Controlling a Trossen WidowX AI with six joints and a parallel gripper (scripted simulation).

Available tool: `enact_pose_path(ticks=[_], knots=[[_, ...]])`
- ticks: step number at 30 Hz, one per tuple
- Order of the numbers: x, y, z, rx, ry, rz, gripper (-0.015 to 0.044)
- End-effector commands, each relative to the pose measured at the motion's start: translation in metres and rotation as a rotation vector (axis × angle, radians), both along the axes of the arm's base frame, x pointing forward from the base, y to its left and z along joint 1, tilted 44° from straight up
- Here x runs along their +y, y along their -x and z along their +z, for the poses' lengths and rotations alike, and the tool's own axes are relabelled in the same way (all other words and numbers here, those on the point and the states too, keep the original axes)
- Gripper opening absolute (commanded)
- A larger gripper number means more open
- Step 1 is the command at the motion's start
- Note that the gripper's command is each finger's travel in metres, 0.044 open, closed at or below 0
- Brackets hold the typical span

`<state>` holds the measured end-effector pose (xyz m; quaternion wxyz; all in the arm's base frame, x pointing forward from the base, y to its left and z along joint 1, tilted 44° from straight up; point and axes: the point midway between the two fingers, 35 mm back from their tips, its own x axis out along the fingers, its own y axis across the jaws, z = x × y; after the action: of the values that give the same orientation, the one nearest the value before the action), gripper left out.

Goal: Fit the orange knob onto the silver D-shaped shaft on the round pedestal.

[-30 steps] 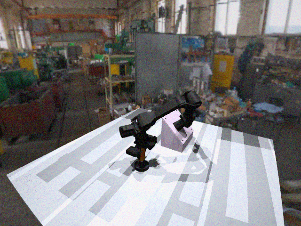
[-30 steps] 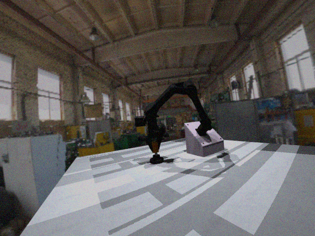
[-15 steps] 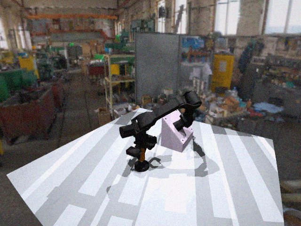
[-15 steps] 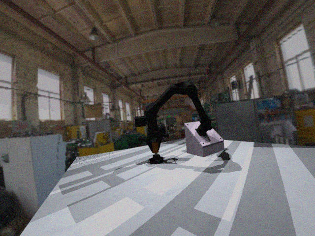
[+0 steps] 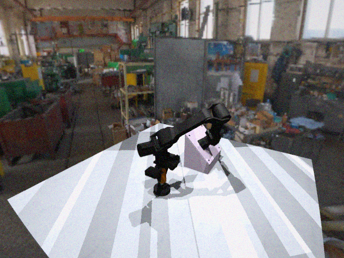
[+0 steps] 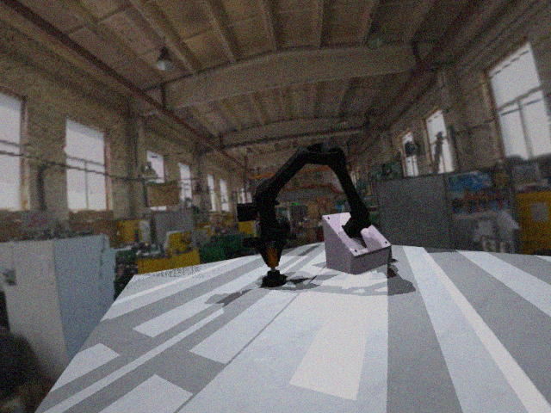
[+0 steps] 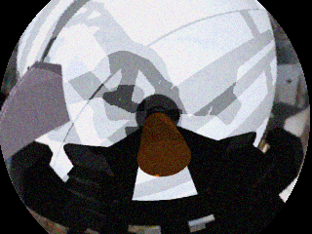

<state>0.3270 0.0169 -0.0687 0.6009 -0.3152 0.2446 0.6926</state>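
Observation:
The orange knob (image 5: 163,177) (image 6: 273,257) (image 7: 163,153) is upright between the fingers of my gripper (image 5: 163,174) (image 6: 272,253) (image 7: 159,130), which is shut on it. The dark round pedestal (image 5: 161,190) (image 6: 273,280) (image 7: 157,101) stands on the table straight below the knob. A short length of the silver shaft (image 6: 273,268) shows in the exterior view between the knob's lower end and the pedestal, so the knob is not down on the pedestal. The hole and both flat sides are hidden. I cannot tell whether the shaft's tip is inside the hole.
A pale pink wedge-shaped block (image 5: 193,155) (image 6: 337,252) (image 7: 36,104) stands behind and to the right of the pedestal in the top and exterior views, with my arm's base on its sloped face. Striped light and shadows lie across the white table (image 5: 208,222) (image 6: 267,355).

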Motion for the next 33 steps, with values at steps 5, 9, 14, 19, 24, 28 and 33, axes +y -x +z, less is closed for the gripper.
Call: enact_pose_path(ticks=[5,9,14,19,24,28,33], knots=[[-0.002,-0.0019,0.0,-0.003,0.0,-0.001,0.0],[-0.0019,-0.0032,0.0005,-0.003,0.0,-0.001,0.0],[-0.0015,-0.0053,0.0011,-0.004,0.0,-0.001,0.0],[-0.0004,-0.0059,0.0015,-0.004,0.0,-0.001,0.0],[-0.0005,-0.0048,0.0012,-0.004,0.0,-0.001,0.0],[-0.0007,-0.004,0.0008,-0.004,0.0,-0.001,0.0],[-0.0007,-0.0028,0.0,-0.003,0.0,-0.001,0.0]])
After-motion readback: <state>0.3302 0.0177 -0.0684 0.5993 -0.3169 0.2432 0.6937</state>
